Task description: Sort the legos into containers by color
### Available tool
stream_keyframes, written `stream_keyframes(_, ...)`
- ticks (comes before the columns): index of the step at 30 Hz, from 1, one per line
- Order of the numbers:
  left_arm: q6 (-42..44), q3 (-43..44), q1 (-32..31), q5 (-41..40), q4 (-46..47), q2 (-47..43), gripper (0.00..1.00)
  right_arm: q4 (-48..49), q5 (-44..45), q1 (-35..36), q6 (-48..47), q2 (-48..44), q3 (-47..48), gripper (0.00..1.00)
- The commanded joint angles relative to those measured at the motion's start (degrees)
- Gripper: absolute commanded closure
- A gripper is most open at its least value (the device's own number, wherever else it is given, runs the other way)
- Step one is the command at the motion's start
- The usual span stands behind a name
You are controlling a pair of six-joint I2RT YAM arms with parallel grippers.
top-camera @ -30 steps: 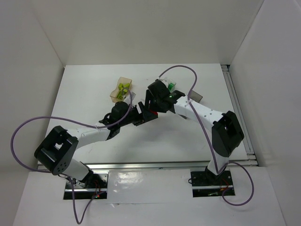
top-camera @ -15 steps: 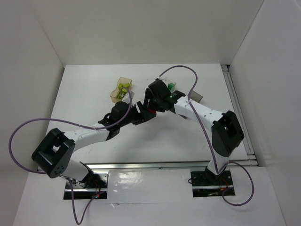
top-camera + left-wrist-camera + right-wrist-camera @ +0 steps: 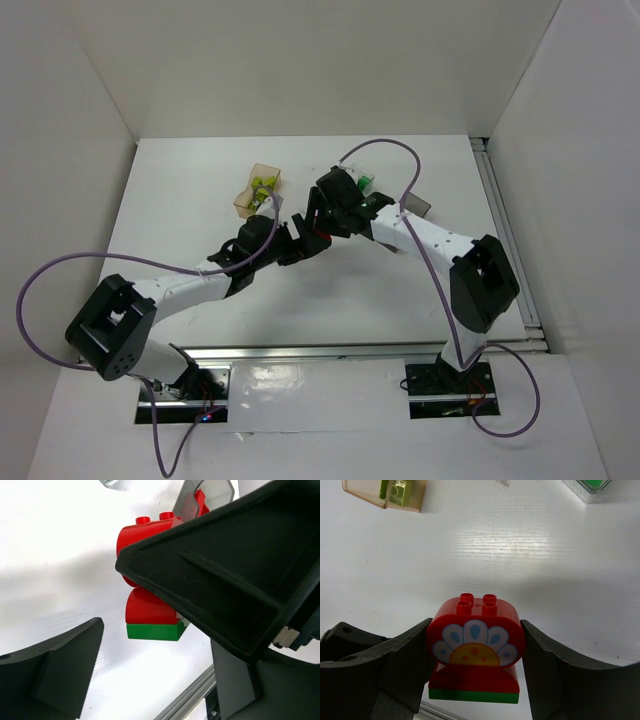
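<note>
Red flower brick (image 3: 475, 647) pinched in right claw (image 3: 475, 656) | left claw (image 3: 107, 596) spread beside it | amber tub (image 3: 357, 490), clear tub (image 3: 585, 491) beyond

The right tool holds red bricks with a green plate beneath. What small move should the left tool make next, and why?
Probably close the left tool on the green plate to pull it off. The right tool grips the red flower brick, the left tool's jaws stand open near the stack's bottom, and the colours must be separated.
</note>
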Motion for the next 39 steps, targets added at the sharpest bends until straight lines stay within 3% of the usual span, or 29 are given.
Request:
stream_keyframes(1,1.1,1.9,1.0,-7.2,-2.1,-0.3,0.08,-0.8,-3.3,0.6,-0.4,-3.2,-0.5,0.56)
stream_keyframes(4,1.1,1.9,1.0,-8.5,-2.9,-0.9,0.18,-0.8,-3.3,0.6,-0.4,-3.2,-0.5,0.56)
stream_keyframes(13,-1.0,-1.0,2.2,-9.0,1.7,-3.1,0.13,0.3,-5.6,0.1,-0.2,-3.8,-1.0,0.56)
stream_keyframes(20,-1.0,-0.5,2.2,-10.8,2.8,-2.4,0.31,4.5,-13.1,0.1,3.3,-4.3,-2.7,0.56)
stream_keyframes(22,-1.0,-0.5,1.6,-12.5,2.3,-3.2,0.31,5.2,-13.6,0.1,4.4,-4.3,-3.3,0.56)
stream_keyframes(26,-0.2,0.6,1.6,-13.8,1.5,-4.3,0.15,6.2,-16.6,0.1,4.9,-3.8,-3.9,0.56)
stream_keyframes(28,0.4,0.6,1.6,-13.8,1.5,-4.9,0.15,6.9,-18.0,0.1,6.1,-3.3,-4.5,0.56)
stream_keyframes(29,0.4,0.6,1.6,-13.8,1.5,-4.9,0.16,7.5,-18.6,0.1,6.1,-3.2,-4.5,0.56)
stream_keyframes(30,0.4,0.6,1.6,-13.8,1.5,-4.9,0.26,8.1,-19.2,0.1,6.1,-3.2,-4.5,0.56)
stream_keyframes(33,0.4,0.6,1.6,-14.5,0.9,-4.9,0.38,8.1,-20.5,0.1,6.1,-3.2,-4.5,0.56)
stream_keyframes(36,0.4,0.6,1.6,-15.1,-0.1,-5.4,0.45,7.0,-21.7,-0.5,5.5,-3.2,-4.5,0.56)
stream_keyframes(37,0.4,0.6,1.6,-15.1,-0.7,-6.0,0.56,6.9,-21.7,-1.2,5.5,-3.2,-5.3,0.56)
stream_keyframes(39,0.4,1.2,1.6,-15.6,-1.3,-6.5,0.68,8.1,-23.7,-2.4,5.5,-3.9,-6.5,0.56)
